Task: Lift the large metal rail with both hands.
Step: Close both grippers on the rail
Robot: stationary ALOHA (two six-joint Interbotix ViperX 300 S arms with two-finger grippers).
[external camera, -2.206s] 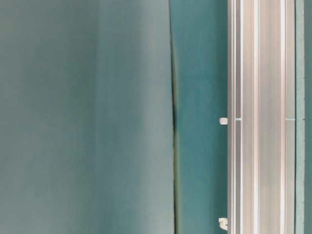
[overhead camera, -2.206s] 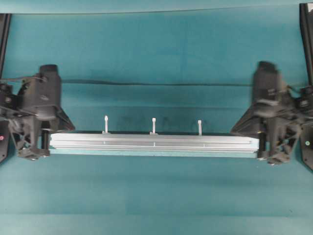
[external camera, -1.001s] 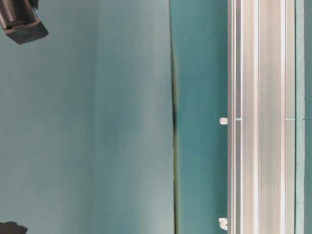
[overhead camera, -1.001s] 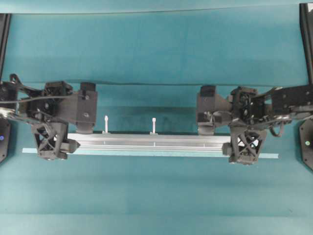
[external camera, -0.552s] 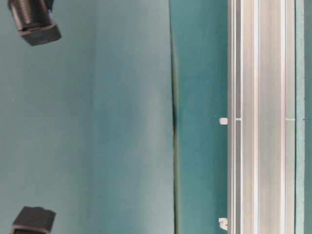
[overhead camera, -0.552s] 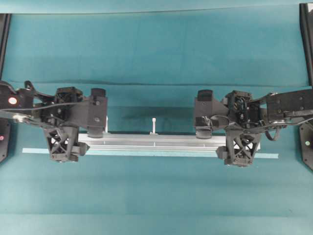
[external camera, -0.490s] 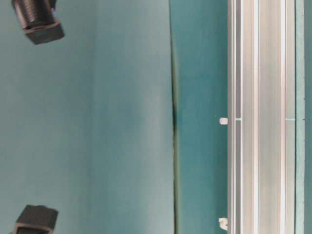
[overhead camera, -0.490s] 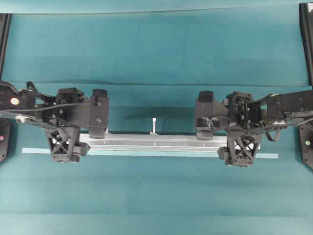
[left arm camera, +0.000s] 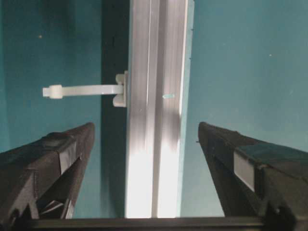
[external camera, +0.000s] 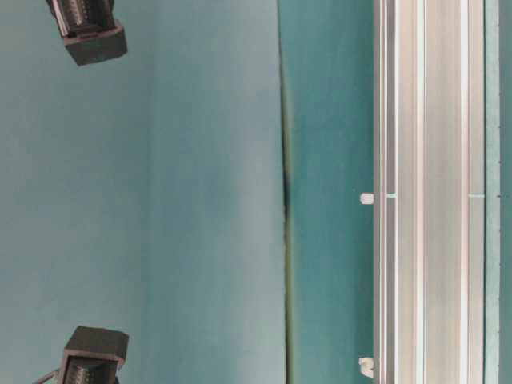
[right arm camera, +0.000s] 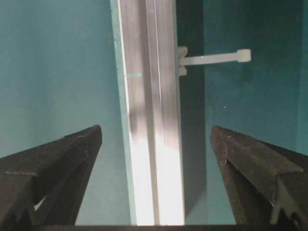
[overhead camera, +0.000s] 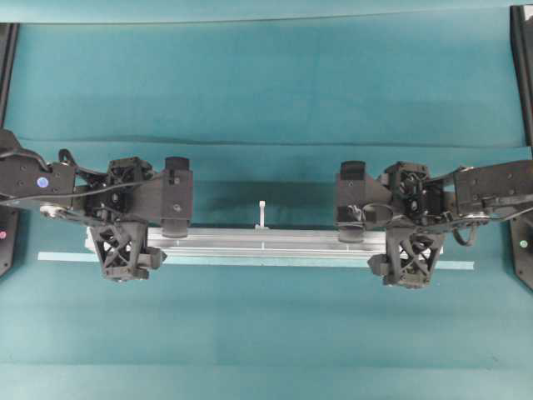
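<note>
The rail (overhead camera: 250, 242) is lying flat on the teal counter (overhead camera: 266, 333), running left to right across the overhead view, with a thin pale strip (overhead camera: 462, 266) showing just beyond it along its near edge. One white peg (overhead camera: 261, 212) is standing out from its far side at the middle; the other pegs are hidden under the arms in that view.

The left gripper (overhead camera: 141, 242) is hanging over the rail near its left end, and the right gripper (overhead camera: 379, 243) is hanging over it near the right end. Both are standing wide open and holding nothing.

In the left wrist view the rail (left arm camera: 156, 110) is running straight up the middle between the two black fingers (left arm camera: 48, 163), which are sitting well apart from it on either side, with teal counter showing in both gaps. A peg (left arm camera: 84, 90) is sticking out sideways from the rail just ahead of the left finger.

The right wrist view is showing the same arrangement: the rail (right arm camera: 151, 110) centred between the spread fingers (right arm camera: 255, 168), untouched, with a peg (right arm camera: 214, 58) jutting to the right ahead of them.

In the table-level view the rail (external camera: 428, 192) is filling the right side, and two black blocks (external camera: 92, 36), probably parts of the arms, are showing at the left edge.

No containers are in view.
</note>
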